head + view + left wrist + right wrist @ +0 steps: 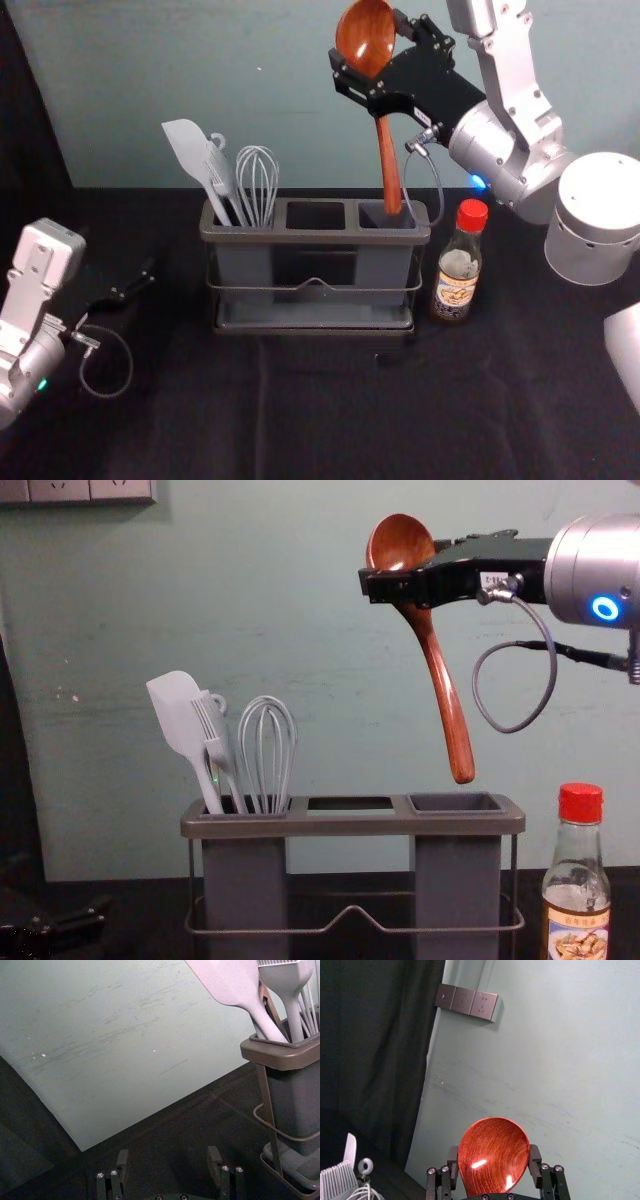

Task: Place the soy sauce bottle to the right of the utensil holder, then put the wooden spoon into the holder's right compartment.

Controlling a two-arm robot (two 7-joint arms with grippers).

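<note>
Pale green wall (270, 90) rises beyond the bench's (320, 420) back edge. Near that edge stands the utensil holder (308, 238), with the soy sauce bottle (458, 275) just to its right. Above the right compartment (456, 865), the right gripper (493, 1152) clasps the wooden spoon (447, 705) by its bowl, handle down. Toward the bench's left edge, the left gripper (168, 1154) waits empty, fingers wide apart. The spoon is probably light and stiff, its glossy bowl apt to swivel; the neck would likely give a steadier hold. Counted: one spoon, one bottle, one holder with three openings, one spatula (175, 715), one brush (215, 735), one whisk (265, 745), and a partly hidden ring-topped tool (361, 1166).
</note>
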